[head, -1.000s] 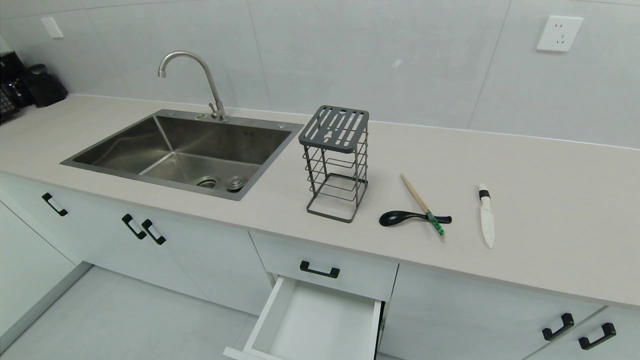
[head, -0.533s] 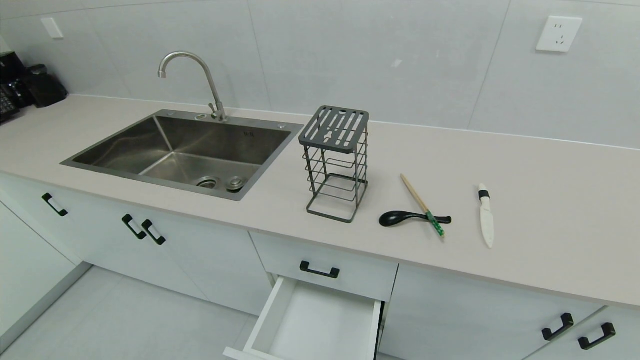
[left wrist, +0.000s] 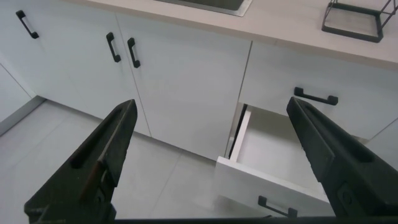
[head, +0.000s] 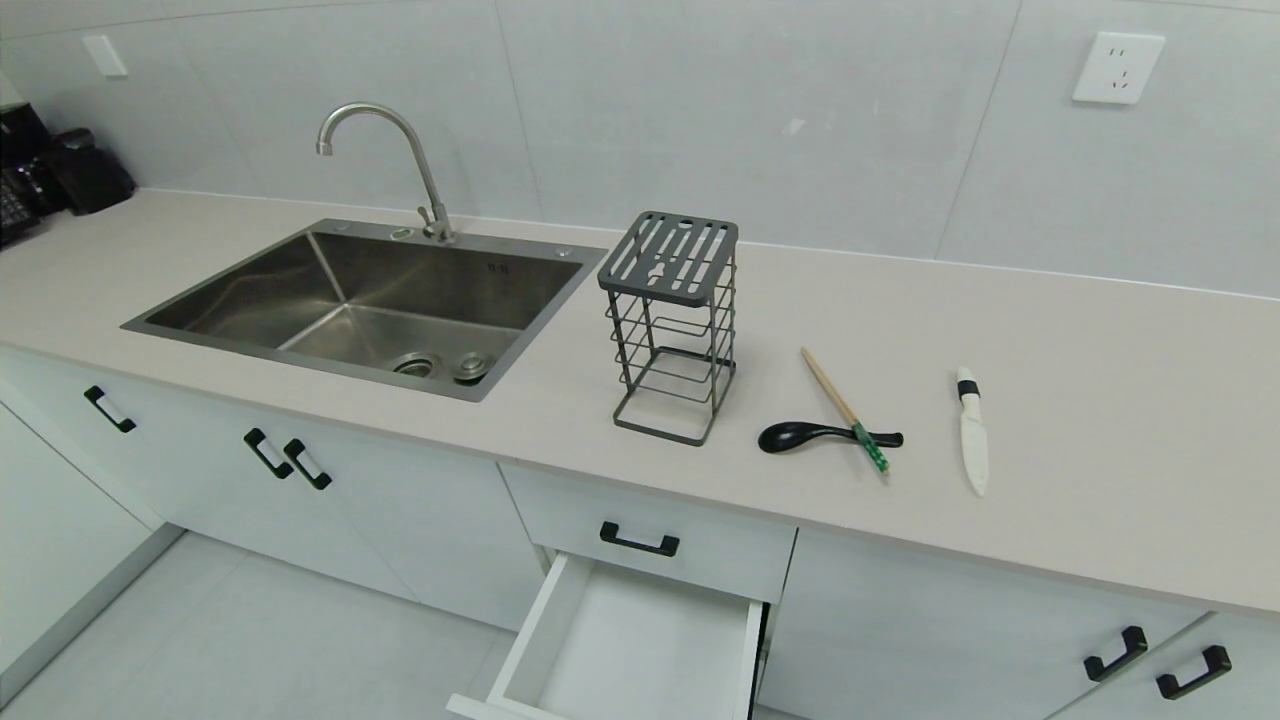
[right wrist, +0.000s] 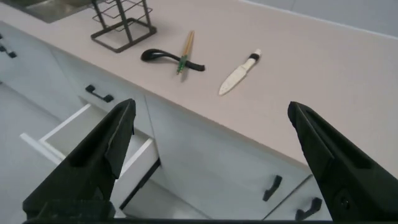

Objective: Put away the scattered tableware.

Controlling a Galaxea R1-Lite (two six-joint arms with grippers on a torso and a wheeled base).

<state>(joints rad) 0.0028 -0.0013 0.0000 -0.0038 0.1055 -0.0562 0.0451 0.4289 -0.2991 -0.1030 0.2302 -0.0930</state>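
Note:
A black spoon (head: 815, 436) lies on the pale counter (head: 1080, 420), with a pair of wooden chopsticks (head: 845, 408) across its handle. A white knife with a black band (head: 971, 430) rests farther right. A dark wire rack (head: 668, 325) stands upright to the left of them. In the right wrist view the spoon (right wrist: 163, 56), chopsticks (right wrist: 186, 51) and knife (right wrist: 239, 73) sit well beyond my open right gripper (right wrist: 211, 155), which is out in front of the counter. My left gripper (left wrist: 211, 155) hangs open before the cabinets, holding nothing.
A steel sink (head: 250, 275) with a curved faucet (head: 400, 150) occupies the counter's left part. Below the rack a white drawer (head: 625, 645) is pulled out; it is also in the left wrist view (left wrist: 273, 155). Cabinet doors have black handles (head: 265, 452). Dark appliances (head: 60, 175) stand far left.

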